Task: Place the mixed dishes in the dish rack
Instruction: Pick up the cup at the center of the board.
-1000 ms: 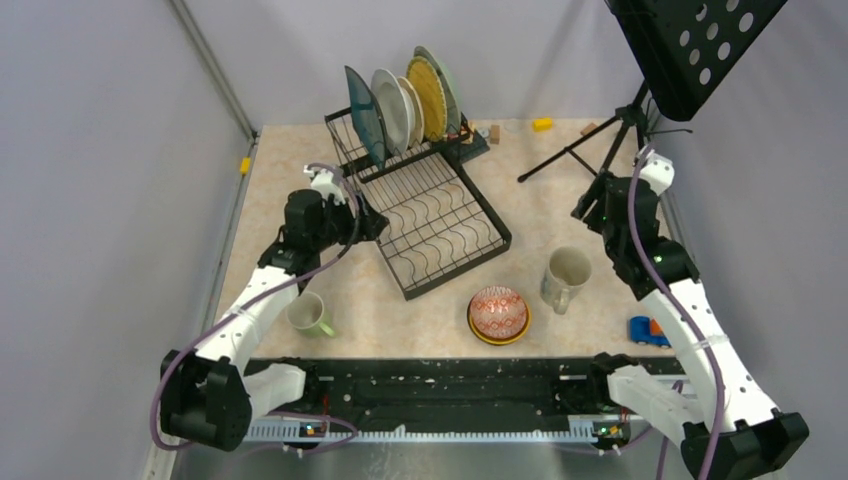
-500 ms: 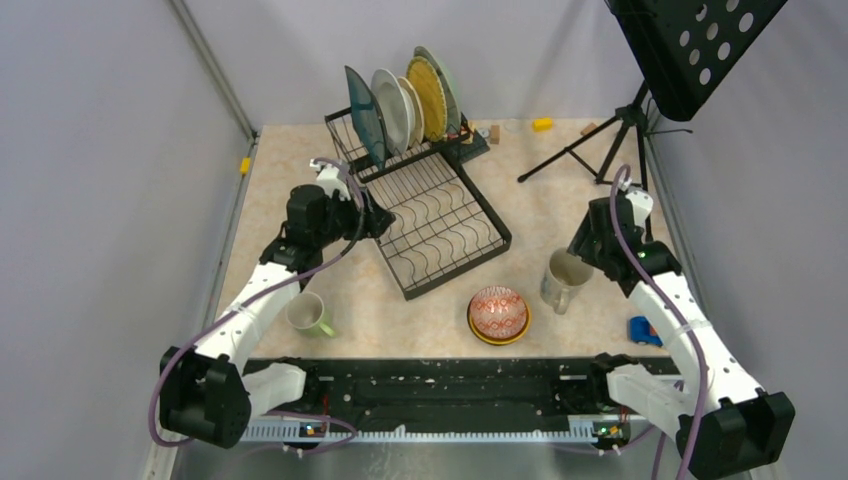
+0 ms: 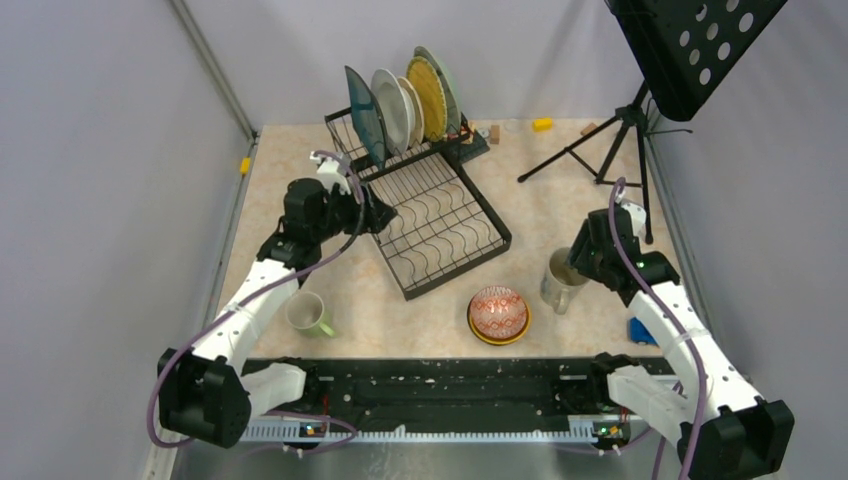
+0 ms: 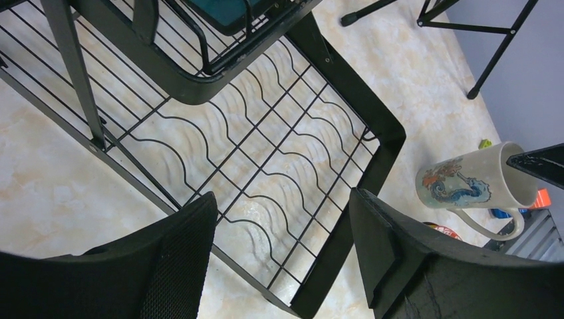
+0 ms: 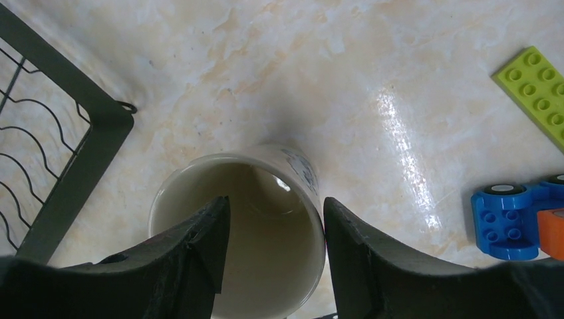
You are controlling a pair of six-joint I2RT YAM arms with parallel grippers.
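Observation:
The black wire dish rack [image 3: 497, 228] stands mid-table, with several plates [image 3: 405, 100] upright in its raised back section. My left gripper [image 3: 375, 215] hovers open over the rack's flat tray [image 4: 379, 133], nothing between its fingers. A cream mug [image 3: 562, 280] stands upright right of the rack. My right gripper [image 5: 276, 203] is open astride its wall: one finger inside the mug [image 5: 279, 266], the other against the outside of the rim. A red-patterned bowl [image 3: 498, 311] sits nested in a yellow-orange one. A light-green mug [image 3: 308, 314] stands near the left arm.
A blue toy car [image 5: 509, 212] and a green brick [image 5: 539, 86] lie right of the cream mug. The music stand's tripod [image 3: 600, 150] occupies the back right. A yellow block [image 3: 541, 124] lies along the back edge.
My right arm has swung forward and down onto the cream mug, its jaws narrowing around the wall. The left gripper has risen slightly.

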